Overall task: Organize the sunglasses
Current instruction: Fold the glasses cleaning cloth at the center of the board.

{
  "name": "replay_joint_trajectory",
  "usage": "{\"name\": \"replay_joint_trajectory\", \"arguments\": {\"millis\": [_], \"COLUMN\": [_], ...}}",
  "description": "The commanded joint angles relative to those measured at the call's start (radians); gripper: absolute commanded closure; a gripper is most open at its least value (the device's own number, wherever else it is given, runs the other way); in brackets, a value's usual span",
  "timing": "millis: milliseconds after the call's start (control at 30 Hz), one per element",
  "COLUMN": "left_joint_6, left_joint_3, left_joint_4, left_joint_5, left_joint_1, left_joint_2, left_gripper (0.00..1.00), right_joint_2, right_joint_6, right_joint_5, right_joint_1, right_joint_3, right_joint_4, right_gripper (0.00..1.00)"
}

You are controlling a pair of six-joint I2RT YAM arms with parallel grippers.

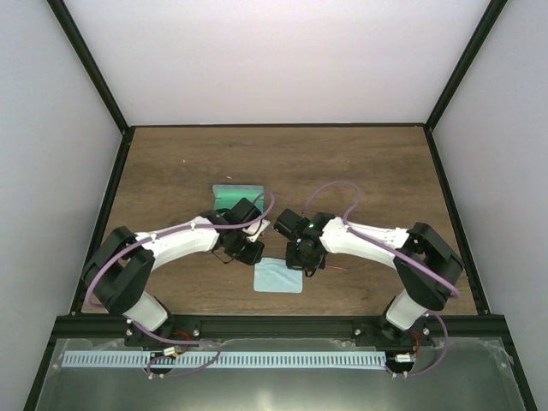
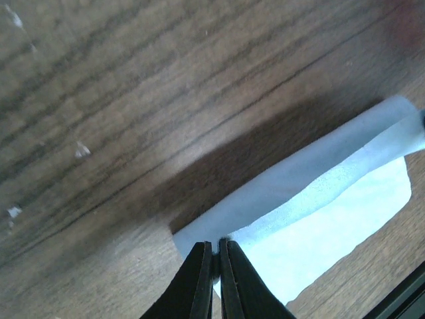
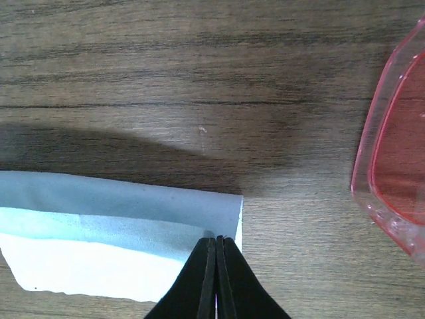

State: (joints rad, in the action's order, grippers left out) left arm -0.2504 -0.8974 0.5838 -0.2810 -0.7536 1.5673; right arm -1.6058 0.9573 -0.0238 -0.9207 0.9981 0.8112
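Pinching shut with no gap between its fingers, the right claw (image 3: 216, 240) has its tips on the right-hand corner of the light blue cloth (image 3: 99, 226), where one layer is doubled over another. The sunglasses (image 3: 393, 153) lie on the wooden surface (image 3: 166, 66) off to that claw's right. They are apart from the cloth, with bare wood between them. Only one translucent red lens and its pink rim show, cut off by the right edge of the right wrist view. That rim runs roughly top to bottom there, so the long axis of the whole frame and the way its arms point cannot be told.

The left claw (image 2: 216, 244) is closed just as tightly, its tips meeting on the cloth's opposite corner, with a fold rising away from them. In the top view the cloth lies between the two wrists, near the front edge.

Behind the left arm sits the teal case (image 1: 235, 195), partly hidden by the wrist. Whether it is open, or what it contains, is not visible.
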Motion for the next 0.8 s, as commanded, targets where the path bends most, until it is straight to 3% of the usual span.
{"name": "replay_joint_trajectory", "arguments": {"millis": [0,767], "left_joint_6": [0.029,0.007], "left_joint_3": [0.021,0.049], "left_joint_4": [0.024,0.059], "left_joint_5": [-0.043,-0.119], "left_joint_1": [-0.014,-0.038], "left_joint_2": [-0.024,0.004], "left_gripper": [0.96,0.96], "right_joint_2": [0.035,0.052], "right_joint_6": [0.012,0.036], "right_joint_5": [0.002,-0.034], "right_joint_1": [-0.01,-0.038], "right_joint_3": [-0.006,-0.064], "right_joint_4": [0.003,-0.029], "right_gripper": [0.99,0.99]}}
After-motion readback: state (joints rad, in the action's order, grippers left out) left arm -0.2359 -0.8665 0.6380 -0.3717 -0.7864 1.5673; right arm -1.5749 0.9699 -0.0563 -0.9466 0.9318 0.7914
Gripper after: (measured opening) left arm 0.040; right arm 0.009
